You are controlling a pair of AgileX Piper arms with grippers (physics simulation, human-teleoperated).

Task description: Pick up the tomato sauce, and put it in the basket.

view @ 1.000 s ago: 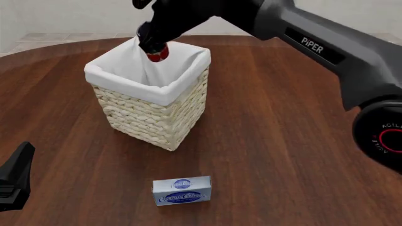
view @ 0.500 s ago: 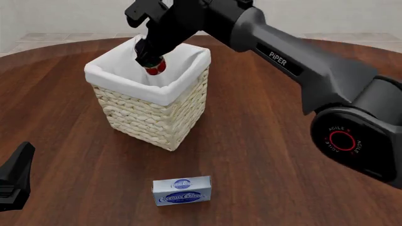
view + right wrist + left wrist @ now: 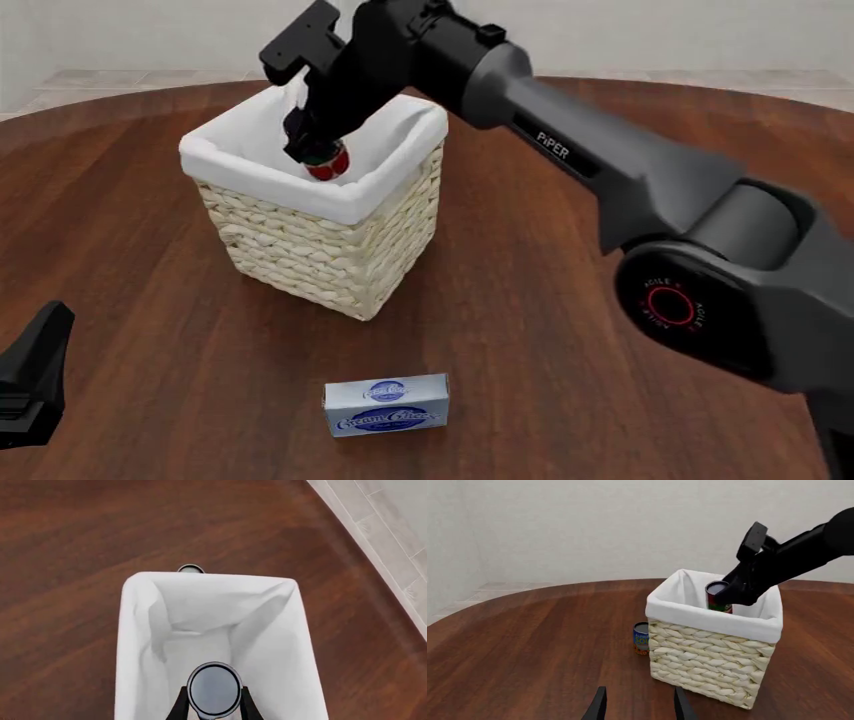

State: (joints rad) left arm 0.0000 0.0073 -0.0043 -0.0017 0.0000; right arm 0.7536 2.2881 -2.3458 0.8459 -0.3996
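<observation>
Front view, nearest first: the left claw (image 3: 30,385) sits low at the near left edge over the wooden counter (image 3: 561,330), well apart from everything else. Its own camera shows its two fingers (image 3: 597,707) parted with nothing between them. A little farther in, a white-and-blue box (image 3: 386,404) lies flat on the counter, in front of the basket and clear of it.

Beyond the box stands the basket (image 3: 320,250), upright, its white cloth lining (image 3: 267,165) folded over the rim. The right arm (image 3: 587,160) reaches in from the right and bends down over the basket's opening. The right claw (image 3: 315,150) is closed on the tomato sauce (image 3: 327,163), gripping it near the top. The can hangs upright inside the basket's mouth, its lower part below the rim on the near side, its silver-grey top at about rim level. From the right wrist camera, the can's round top (image 3: 213,687) sits between the two fingers (image 3: 180,705), with the lining (image 3: 213,610) spread beneath it.

Farthest back, seen from the left wrist camera, a small blue can (image 3: 641,638) stands on the counter just beside the basket's far side.
</observation>
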